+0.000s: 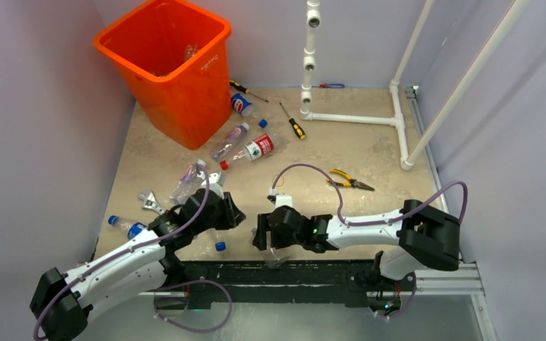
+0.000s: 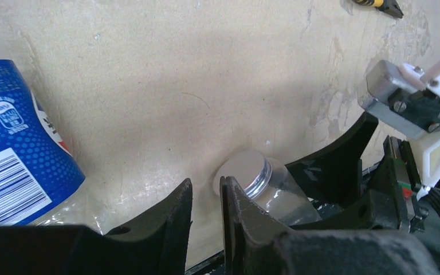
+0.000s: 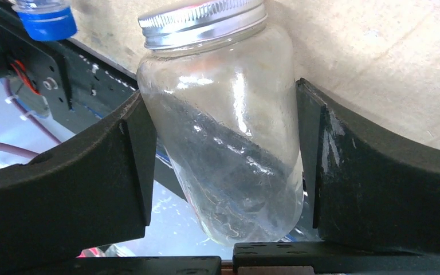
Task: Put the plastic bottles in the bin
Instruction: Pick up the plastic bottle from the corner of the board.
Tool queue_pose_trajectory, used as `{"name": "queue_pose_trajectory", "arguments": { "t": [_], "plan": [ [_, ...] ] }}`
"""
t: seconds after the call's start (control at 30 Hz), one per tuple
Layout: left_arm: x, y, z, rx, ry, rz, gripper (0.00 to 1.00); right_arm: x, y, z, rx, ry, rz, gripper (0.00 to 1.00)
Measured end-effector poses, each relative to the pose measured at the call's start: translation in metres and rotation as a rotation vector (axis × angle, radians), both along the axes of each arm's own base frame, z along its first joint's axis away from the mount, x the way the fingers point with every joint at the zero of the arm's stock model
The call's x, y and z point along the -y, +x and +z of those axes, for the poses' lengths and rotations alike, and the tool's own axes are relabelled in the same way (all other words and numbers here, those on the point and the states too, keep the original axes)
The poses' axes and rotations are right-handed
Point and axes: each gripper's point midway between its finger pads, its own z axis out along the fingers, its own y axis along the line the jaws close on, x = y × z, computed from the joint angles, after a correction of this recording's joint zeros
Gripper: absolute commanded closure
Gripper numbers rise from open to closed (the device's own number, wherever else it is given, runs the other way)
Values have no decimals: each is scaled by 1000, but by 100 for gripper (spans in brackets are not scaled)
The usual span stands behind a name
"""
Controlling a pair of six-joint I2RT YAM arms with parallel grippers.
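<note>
At table (image 1: 370, 149) front, right fingers (image 3: 91, 172) gripping jar (image 3: 229, 143)

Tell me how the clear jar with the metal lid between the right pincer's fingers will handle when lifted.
The jar looks like thick glass, so probably rigid, heavy for its size and breakable if dropped. Its smooth rounded wall may slip between the right pincer's fingers. Lying at the table edge, it could roll off if nudged.

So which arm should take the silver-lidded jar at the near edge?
Right. The right gripper has its fingers against both sides of the jar. The left gripper is shut and empty beside it.
</note>
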Motion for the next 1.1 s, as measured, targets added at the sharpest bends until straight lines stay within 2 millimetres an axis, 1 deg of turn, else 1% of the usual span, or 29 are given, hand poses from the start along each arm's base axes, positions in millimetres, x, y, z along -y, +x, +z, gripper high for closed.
{"name": "queue_pose_trajectory", "arguments": {
  "t": [0.07,0.13,0.17,0.23,0.27,0.33,0.37,0.43,0.47,0.53,0.57,0.6,0.63,0.67,0.77,0.83,0.9,1.0,1.1],
  "plan": [
    [-2,2,4,5,9,11,74,4,-1,1,14,-20,7,47],
    [-2,8,16,27,15,26,70,11,-1,4,34,-45,15,51],
    [-2,12,27,47,13,34,68,15,0,9,53,-48,20,53],
    [0,23,52,102,11,50,57,18,2,29,106,-8,33,58],
    [1,30,70,141,7,59,50,20,5,45,150,31,42,60],
    [4,45,110,232,-8,75,35,24,9,82,257,136,61,62],
    [6,52,132,284,-21,82,28,25,11,99,309,185,71,63],
    [10,65,177,393,-44,85,16,31,15,139,447,300,83,65],
    [12,71,199,450,-58,84,11,34,17,151,493,334,85,67],
    [17,77,234,546,-83,65,9,42,22,178,626,407,82,75],
    [22,78,249,595,-98,44,8,44,24,184,665,417,83,83],
    [26,79,263,643,-111,16,7,46,26,189,705,423,82,95],
    [31,79,272,683,-119,-14,7,47,29,194,753,420,80,100],
    [37,78,281,721,-126,-51,7,47,33,197,793,409,80,100],
    [56,74,291,790,-140,-163,8,45,44,201,881,362,72,100],
    [68,70,290,801,-156,-235,8,42,48,201,921,333,80,100],
    [79,60,286,814,-191,-316,8,41,50,206,968,333,86,100],
    [84,44,273,812,-223,-397,8,43,51,224,1038,383,68,100],
    [85,32,268,814,-246,-454,13,47,50,238,1087,422,52,100]
  ]
}}
